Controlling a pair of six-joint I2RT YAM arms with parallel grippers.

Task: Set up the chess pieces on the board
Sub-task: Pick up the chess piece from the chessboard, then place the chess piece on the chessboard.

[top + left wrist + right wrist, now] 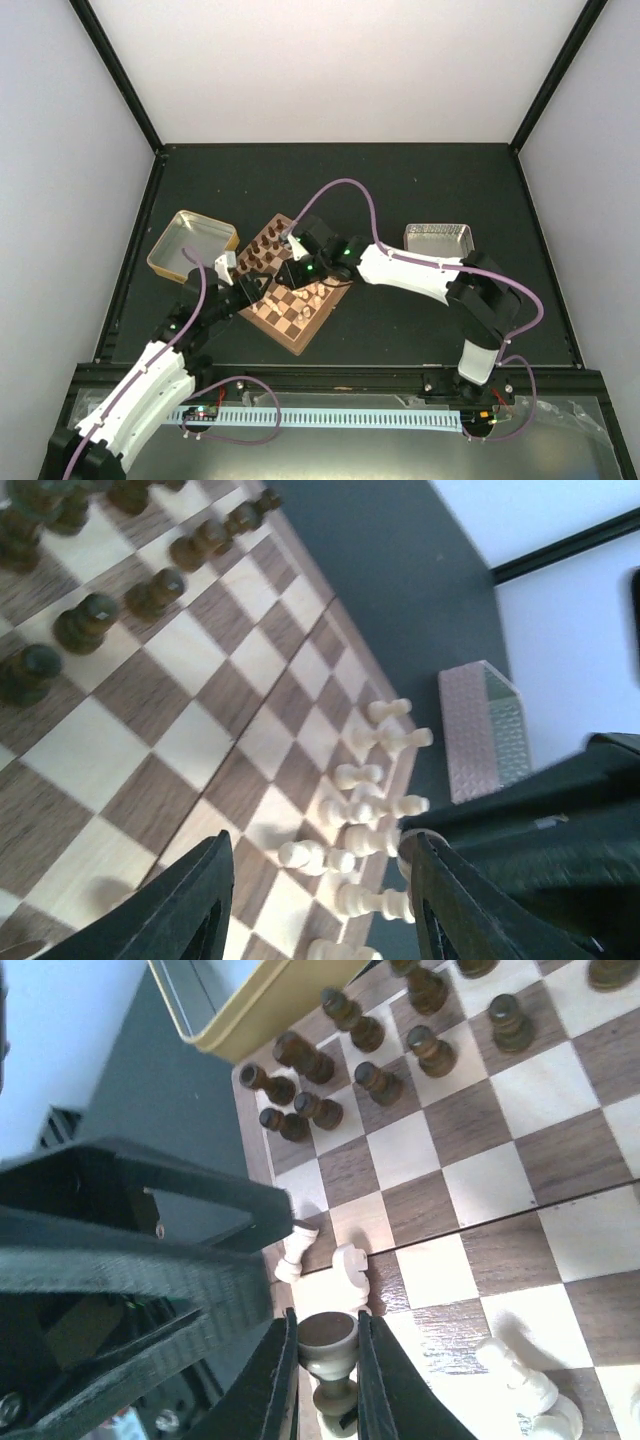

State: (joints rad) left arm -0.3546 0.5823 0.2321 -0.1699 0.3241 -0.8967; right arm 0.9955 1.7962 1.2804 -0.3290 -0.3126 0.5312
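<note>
- Right tool (326,1320) is pinched shut on a pale chessman (328,1348), held low over the edge squares of the board (285,318), near two pale men that lie toppled there.
- Left tool (320,845) hovers above the board with its jaws parted and nothing between them.
- Done, as I judge it: most dark pieces (85,620) stand upright in two rough ranks along one side.
- Left to do: the pale pieces (375,810) crowd the opposite edge, several on their sides and not one to a square. The held pale man also needs a place.
- The board sits askew on the dark matte table (420,180), between a gold-coloured tin (190,245) and a silvery tray (438,237).
- The chessmen are turned wood with round bases and narrow waists. The board is grained veneer in light and dark checks, with a seam across its middle.
</note>
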